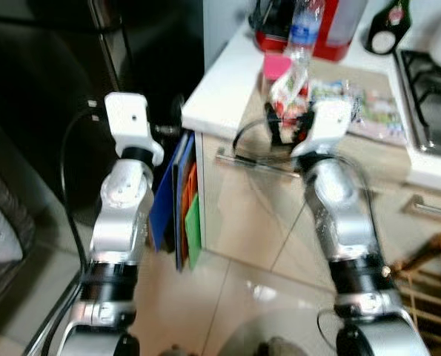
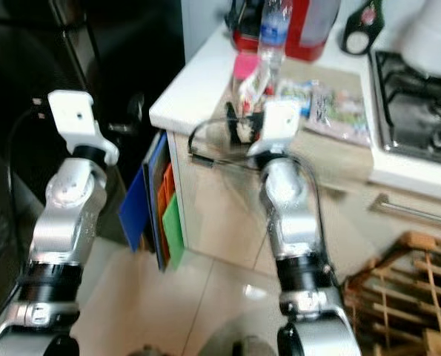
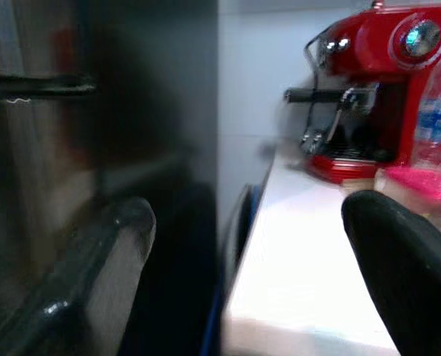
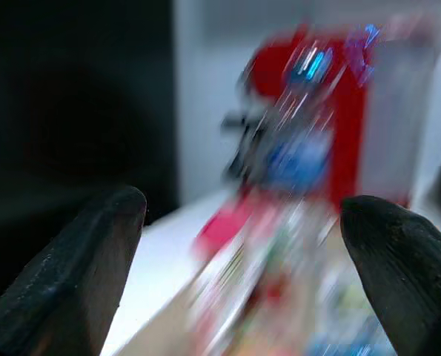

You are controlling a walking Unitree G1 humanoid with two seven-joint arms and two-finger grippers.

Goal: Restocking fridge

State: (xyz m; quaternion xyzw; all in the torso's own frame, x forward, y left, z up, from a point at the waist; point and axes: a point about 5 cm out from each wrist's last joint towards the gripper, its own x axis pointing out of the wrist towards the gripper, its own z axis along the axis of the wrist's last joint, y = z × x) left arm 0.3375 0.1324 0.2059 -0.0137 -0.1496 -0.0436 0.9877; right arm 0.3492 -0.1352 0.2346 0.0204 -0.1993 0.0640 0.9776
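Observation:
A clear water bottle (image 1: 303, 30) with a blue label stands on the white counter (image 1: 220, 89), beside a pink-lidded tub (image 1: 276, 67) and a red-and-white food packet (image 1: 288, 93). My right gripper (image 1: 283, 127) is open at the counter's front edge, just short of the packet. In the right wrist view the bottle (image 4: 298, 159) is a blur between the spread fingers (image 4: 79, 274). The black fridge (image 1: 57, 89) stands left of the counter. My left gripper (image 1: 177, 119) is open, raised between the fridge and the counter's corner.
A red coffee machine (image 1: 331, 30) stands behind the bottle. Flat snack packs (image 1: 368, 107) lie on a board, with a gas hob (image 1: 431, 89) to the right. Blue, orange and green folders (image 1: 183, 200) lean between fridge and cabinet. A wooden rack (image 1: 428, 274) stands low right.

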